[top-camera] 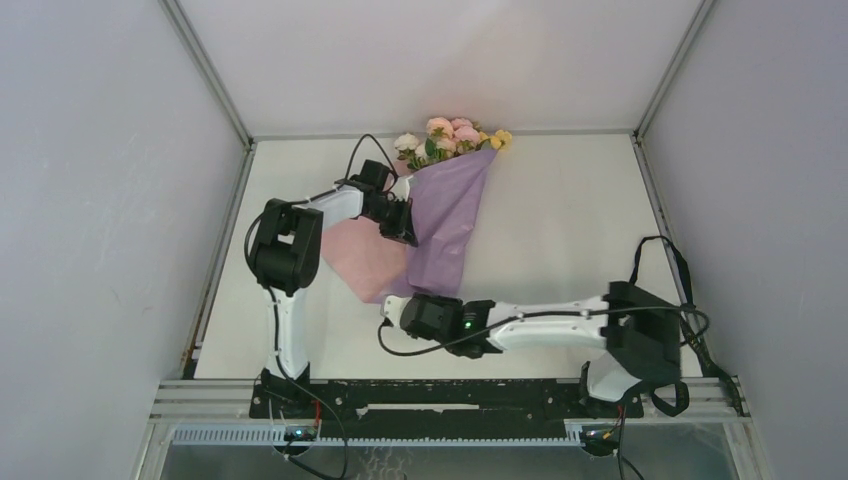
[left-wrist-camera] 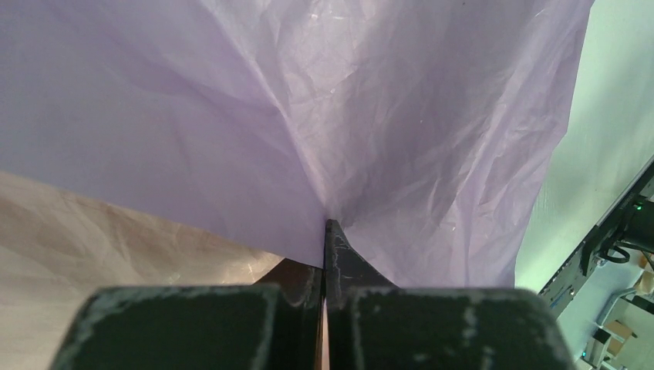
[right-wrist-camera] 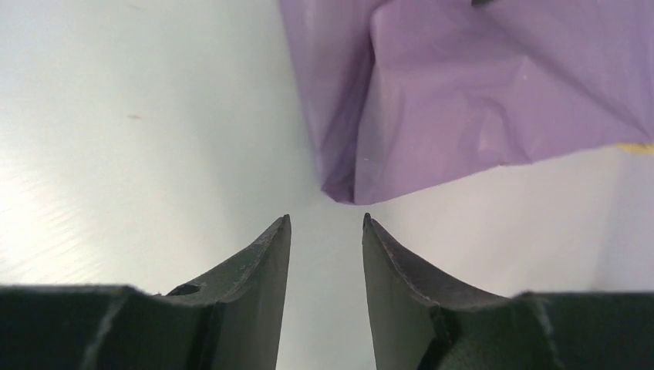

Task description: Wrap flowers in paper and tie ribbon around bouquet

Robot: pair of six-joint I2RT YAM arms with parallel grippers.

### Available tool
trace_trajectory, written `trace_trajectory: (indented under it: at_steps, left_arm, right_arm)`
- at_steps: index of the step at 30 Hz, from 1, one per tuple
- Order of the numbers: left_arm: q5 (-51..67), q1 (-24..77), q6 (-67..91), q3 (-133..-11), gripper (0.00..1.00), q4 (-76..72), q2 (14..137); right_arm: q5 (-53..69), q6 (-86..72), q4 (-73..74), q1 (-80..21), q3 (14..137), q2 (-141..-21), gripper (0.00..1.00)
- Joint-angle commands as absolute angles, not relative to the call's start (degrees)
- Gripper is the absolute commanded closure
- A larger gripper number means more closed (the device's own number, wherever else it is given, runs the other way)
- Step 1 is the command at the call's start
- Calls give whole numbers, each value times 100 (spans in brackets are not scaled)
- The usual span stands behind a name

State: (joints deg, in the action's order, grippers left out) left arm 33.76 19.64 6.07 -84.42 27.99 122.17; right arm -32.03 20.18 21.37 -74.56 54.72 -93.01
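On the white table (top-camera: 570,230) lies a large sheet of thin, crinkled lilac-purple wrapping paper (top-camera: 452,210), folded over into a long, rough cone that runs from the far edge of the table down toward the arms. Out of its far, wide end pokes a small bunch of pink, yellow and white flowers (top-camera: 450,137) with a few green leaves, the blooms close to the back wall; the stems are hidden under the paper. On the left side a paler, pinkish flap (top-camera: 352,255) of the sheet lies flat on the table beside the cone. The left gripper (top-camera: 405,228) reaches in over that flap to the cone's left edge, and its wrist view shows the black fingers (left-wrist-camera: 343,258) pressed tight together, pinching a fold of the wrapping paper (left-wrist-camera: 308,100) right at their tips, with creases fanning out from the pinch and the pinkish flap (left-wrist-camera: 92,239) underneath. The right gripper (top-camera: 385,312) sits low at the near, narrow end of the cone. From its wrist, the jaws stand parted with only bare table (right-wrist-camera: 139,116) between them, and the folded bottom corner of the paper (right-wrist-camera: 351,189) lies just ahead of the fingertips (right-wrist-camera: 281,231), not touching them.
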Motion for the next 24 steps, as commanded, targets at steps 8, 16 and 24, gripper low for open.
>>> trace_trajectory:
  at_steps: [8,16,24]
  left_arm:
    - [3315,1979,517,-8170,100,2567,12055]
    - [3314,1984,488,-8171,100,2607,12061]
    - [3207,1956,422,-8233,100,2687,12018]
  right_arm:
    - [1100,-534,1154,-5006,5449,-7984,61]
    - [1261,-1763,-101,-4269,4928,-9079,88]
    - [1151,-2414,-89,-4188,3367,-8875,97]
